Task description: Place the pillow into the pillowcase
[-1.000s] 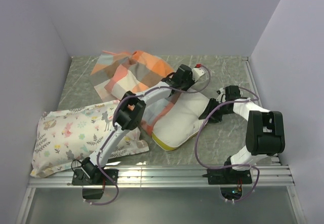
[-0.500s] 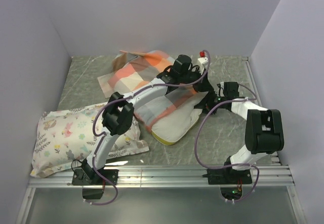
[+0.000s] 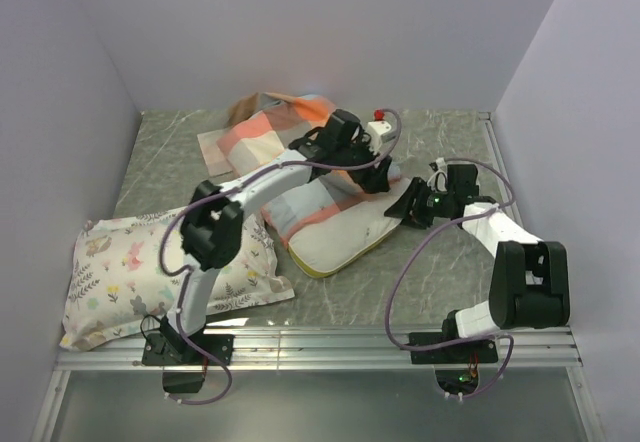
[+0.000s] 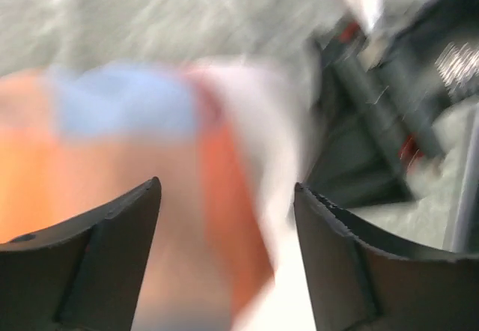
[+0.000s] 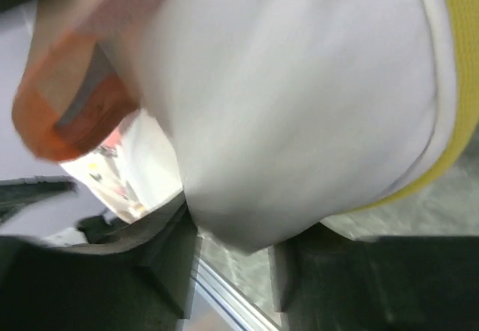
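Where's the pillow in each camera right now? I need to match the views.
Top external: pillow at centre, far end under the checked pillowcase.
Left wrist: too blurred to tell.
Right wrist: fills the centre, yellow band right.
Shared landmark: the pillowcase's orange checks.

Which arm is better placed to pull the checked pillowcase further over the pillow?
Left. The left fingers hang open over the pillowcase, which partly covers the pillow; the right fingers are opening at the pillow's corner and probably should steady it.

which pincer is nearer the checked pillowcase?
Left. The left pincer is over the pillowcase where it drapes the pillow; the right pincer sits beside its right edge, opening at the pillow's corner.
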Robot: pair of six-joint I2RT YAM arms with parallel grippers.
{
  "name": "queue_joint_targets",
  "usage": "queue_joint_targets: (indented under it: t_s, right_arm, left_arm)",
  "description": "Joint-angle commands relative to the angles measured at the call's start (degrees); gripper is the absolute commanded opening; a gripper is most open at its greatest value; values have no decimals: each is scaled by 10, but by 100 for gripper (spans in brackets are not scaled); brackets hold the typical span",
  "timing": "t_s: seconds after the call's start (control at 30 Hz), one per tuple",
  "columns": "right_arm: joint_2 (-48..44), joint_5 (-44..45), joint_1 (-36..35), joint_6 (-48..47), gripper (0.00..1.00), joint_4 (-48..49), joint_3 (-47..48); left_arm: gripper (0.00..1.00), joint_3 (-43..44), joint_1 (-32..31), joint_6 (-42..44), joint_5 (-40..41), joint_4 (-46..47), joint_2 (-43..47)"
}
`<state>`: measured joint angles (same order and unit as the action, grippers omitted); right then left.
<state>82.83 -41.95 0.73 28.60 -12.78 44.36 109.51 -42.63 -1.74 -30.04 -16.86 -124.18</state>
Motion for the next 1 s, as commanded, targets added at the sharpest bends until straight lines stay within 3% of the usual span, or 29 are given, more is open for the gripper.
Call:
queue_joint_targets:
  t_s: [0.0,0.07,0.17,0.3,0.53,0.6,0.67,0.7,0.73,0.8,0.83,0.9,0.93,0.97]
  right_arm:
    - [-21,20,-5,-71,60,-65,18]
    - [4,33,-5,-71,83,-102,30]
    - [29,40,-5,-70,93,-153,45]
    - [28,5,-22,-51,98,-149,32]
    - [98,-24,-106,-14,96,-88,40]
    - [131,-37,-116,-5,91,-67,51]
    - [152,-41,-116,21,79,-38,55]
    - [156,-38,-115,29,73,-31,58]
    - [159,-38,-115,46,62,-21,57]
    - [153,-44,-115,92,50,21,50]
    - [149,-48,-115,110,38,43,39]
    - [139,-51,-115,170,23,102,31]
    - [137,-51,-115,186,10,119,29]
    - [135,-47,-116,202,6,127,29]
  left_arm:
    - [80,-58,25,162,146,-130,148]
    - [81,-97,34,213,185,-162,177]
    - [82,-176,39,255,225,-195,221]
    - [83,-261,40,269,230,-186,244]
    - [82,-213,39,249,185,-192,172]
    - [79,-202,39,250,167,-200,156]
    - [63,-197,39,262,135,-208,153]
    - [55,-194,38,267,122,-218,154]
    - [35,-193,36,270,105,-226,155]
    - [17,-170,30,294,35,-275,157]
    - [4,-160,21,306,7,-293,158]
    - [0,-135,6,328,-62,-322,166]
    - [0,-125,-13,332,-80,-345,166]
    - [0,-115,-22,338,-99,-356,167]
